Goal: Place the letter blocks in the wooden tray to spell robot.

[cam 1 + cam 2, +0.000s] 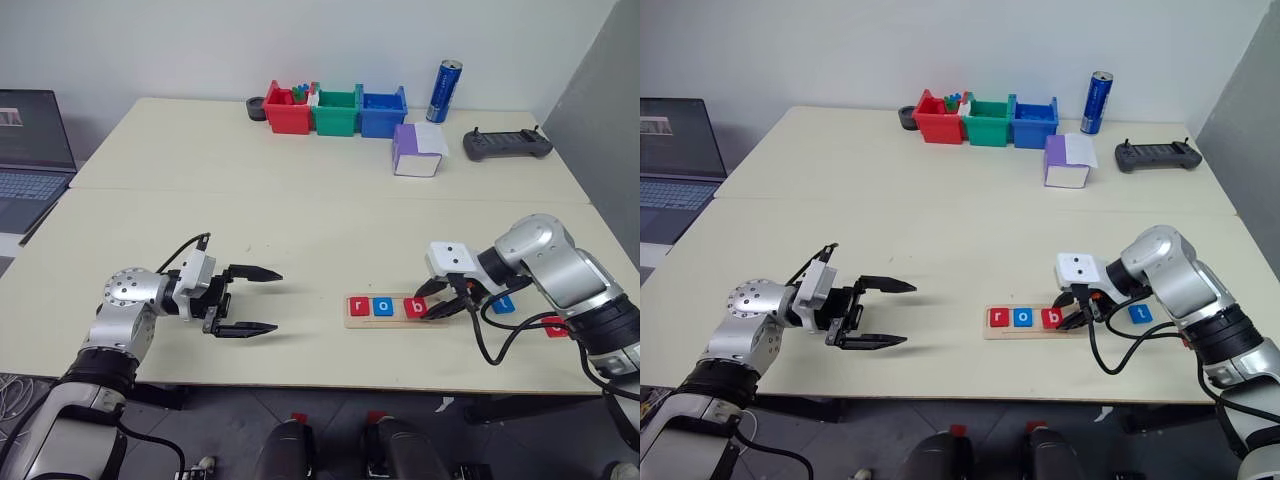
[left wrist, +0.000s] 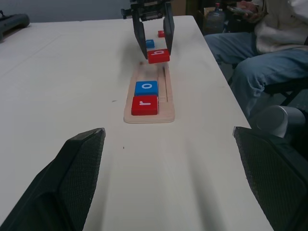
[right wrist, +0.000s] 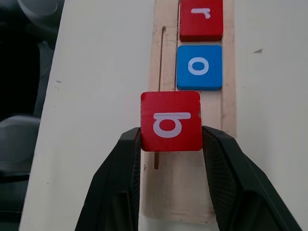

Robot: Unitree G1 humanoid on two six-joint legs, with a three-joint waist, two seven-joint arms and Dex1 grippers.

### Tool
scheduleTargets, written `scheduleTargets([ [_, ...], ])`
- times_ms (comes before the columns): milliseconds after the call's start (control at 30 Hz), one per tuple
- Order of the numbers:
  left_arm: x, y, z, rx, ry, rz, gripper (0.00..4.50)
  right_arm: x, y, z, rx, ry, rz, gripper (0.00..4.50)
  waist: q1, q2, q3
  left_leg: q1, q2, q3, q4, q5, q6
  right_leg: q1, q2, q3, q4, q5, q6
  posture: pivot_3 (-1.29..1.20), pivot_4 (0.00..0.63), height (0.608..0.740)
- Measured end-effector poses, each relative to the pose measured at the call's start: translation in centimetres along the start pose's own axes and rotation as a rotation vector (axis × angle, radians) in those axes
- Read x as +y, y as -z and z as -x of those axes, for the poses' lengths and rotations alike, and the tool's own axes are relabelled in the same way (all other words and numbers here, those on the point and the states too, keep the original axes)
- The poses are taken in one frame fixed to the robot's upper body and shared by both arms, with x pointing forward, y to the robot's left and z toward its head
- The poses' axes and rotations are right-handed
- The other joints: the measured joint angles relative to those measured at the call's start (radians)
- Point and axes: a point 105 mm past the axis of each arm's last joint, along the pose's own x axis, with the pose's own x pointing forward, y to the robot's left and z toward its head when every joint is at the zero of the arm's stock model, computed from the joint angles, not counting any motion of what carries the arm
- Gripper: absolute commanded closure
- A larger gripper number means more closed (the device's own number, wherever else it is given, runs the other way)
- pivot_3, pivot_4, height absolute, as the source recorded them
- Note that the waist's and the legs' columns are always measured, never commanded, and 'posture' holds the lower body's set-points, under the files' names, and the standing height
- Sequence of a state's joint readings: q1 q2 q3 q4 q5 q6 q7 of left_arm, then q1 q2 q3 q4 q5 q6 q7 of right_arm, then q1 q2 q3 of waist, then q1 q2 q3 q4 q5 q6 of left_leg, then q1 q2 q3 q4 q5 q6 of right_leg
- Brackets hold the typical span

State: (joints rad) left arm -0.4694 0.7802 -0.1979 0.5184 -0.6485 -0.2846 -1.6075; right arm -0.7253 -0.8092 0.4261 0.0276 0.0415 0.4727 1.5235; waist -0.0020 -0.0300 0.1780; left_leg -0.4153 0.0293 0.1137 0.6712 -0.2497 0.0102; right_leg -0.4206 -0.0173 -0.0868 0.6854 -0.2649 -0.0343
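Observation:
The wooden tray (image 1: pixel 358 322) lies near the table's front edge, right of centre. In it sit a red "r" block (image 1: pixel 360 306) and a blue "o" block (image 1: pixel 383 306). My right gripper (image 1: pixel 432 310) is shut on a red "b" block (image 3: pixel 171 121). It holds the block slightly tilted, just over the tray beside the "o". A blue block (image 1: pixel 1140 313) lies on the table right of the tray, and a red block (image 1: pixel 556 326) shows partly behind my right arm. My left gripper (image 1: pixel 278 300) hovers open and empty, well to the left of the tray.
Red (image 1: pixel 286 110), green (image 1: pixel 336 112) and blue (image 1: pixel 383 112) bins stand at the back, with a purple-and-white box (image 1: pixel 417 150), a blue can (image 1: pixel 444 91) and a black controller (image 1: pixel 507 145) to their right. A laptop (image 1: pixel 30 150) sits at far left. A person (image 2: pixel 260 53) sits beyond the table's right side.

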Motion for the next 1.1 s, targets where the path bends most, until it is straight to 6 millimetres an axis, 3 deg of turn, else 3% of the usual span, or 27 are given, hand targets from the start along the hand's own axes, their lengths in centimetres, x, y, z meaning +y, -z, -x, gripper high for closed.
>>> scheduleTargets([
  [433,-0.2,0.2,-0.1,-0.006,0.0,0.002,0.0,-0.1,-0.1,-2.1,0.051,0.02,-0.023,3.04,0.0,0.0,0.0,-0.001,0.0,-0.001,0.006,0.0,0.0,0.0,0.0,-0.001,0.007,-0.002,0.001,0.0,0.15,0.74],
  [767,-0.4,-0.1,-0.4,-0.014,0.013,0.006,0.0,-1.2,-0.5,-2.0,0.063,0.06,-0.018,3.04,-0.001,0.0,0.0,-0.001,0.0,-0.001,0.006,0.0,0.0,0.0,0.0,-0.002,0.007,-0.002,0.001,0.0,0.15,0.74],
  [1100,-0.3,-0.4,-0.6,-0.023,0.007,-0.001,0.0,-1.5,0.5,-2.2,0.098,0.054,-0.041,3.04,-0.001,0.0,0.0,-0.001,0.0,-0.001,0.006,0.0,0.0,0.0,0.0,-0.002,0.007,-0.002,0.001,0.0,0.15,0.74],
])
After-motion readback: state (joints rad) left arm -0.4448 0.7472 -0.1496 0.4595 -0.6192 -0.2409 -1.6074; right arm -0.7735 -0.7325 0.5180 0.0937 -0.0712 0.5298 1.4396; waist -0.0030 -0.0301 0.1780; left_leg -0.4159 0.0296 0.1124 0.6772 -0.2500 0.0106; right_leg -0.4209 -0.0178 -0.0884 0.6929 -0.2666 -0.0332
